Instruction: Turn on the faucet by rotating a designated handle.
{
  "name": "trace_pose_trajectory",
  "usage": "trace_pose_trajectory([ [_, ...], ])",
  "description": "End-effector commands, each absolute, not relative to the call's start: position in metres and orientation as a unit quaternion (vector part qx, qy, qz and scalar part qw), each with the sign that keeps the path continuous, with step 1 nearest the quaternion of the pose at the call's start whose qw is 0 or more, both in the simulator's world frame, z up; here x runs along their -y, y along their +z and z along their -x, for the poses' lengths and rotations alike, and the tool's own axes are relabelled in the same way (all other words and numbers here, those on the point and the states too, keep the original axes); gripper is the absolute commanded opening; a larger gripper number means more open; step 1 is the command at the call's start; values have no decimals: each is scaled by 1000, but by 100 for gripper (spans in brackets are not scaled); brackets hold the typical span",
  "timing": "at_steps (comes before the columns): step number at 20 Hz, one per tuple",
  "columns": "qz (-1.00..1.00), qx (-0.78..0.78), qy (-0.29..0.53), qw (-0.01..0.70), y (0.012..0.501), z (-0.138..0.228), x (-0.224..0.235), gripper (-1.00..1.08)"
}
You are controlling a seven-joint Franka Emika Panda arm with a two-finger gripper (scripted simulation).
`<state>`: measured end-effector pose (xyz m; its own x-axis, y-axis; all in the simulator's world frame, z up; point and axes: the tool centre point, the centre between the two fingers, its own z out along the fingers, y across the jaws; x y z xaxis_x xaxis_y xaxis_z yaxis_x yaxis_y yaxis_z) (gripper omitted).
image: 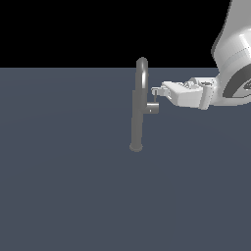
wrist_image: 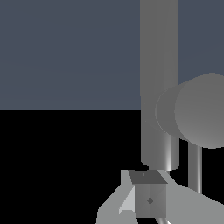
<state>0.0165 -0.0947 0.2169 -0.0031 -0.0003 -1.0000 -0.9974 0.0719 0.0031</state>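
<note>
Exterior view, grey faucet (image: 137,115) upright on dark floor (image: 63,186), handle (image: 151,108) jutting from mid-column toward the exterior view's right, thin lever rod (image: 155,98) rising from its end, white gripper (image: 155,91) level at rod's top, jaw state unclear, wrist view close on handle's round end (wrist_image: 201,111).

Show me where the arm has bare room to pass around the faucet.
Open floor lies on the exterior view's left of the faucet and in front of its base. Crowded: the exterior view's right side, where the claw sits at the handle.
</note>
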Motion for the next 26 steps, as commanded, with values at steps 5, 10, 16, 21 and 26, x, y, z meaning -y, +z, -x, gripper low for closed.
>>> trace_pose_trajectory([
  [5, 481, -518, 482, 517, 222, -7, 94, -100],
  [10, 481, -518, 482, 517, 224, 8, 93, -100],
  [16, 481, -518, 482, 517, 225, 24, 92, -100],
  [21, 483, -518, 478, 519, 222, 31, 91, -100],
  [26, 481, -518, 482, 517, 213, 50, 90, -100],
])
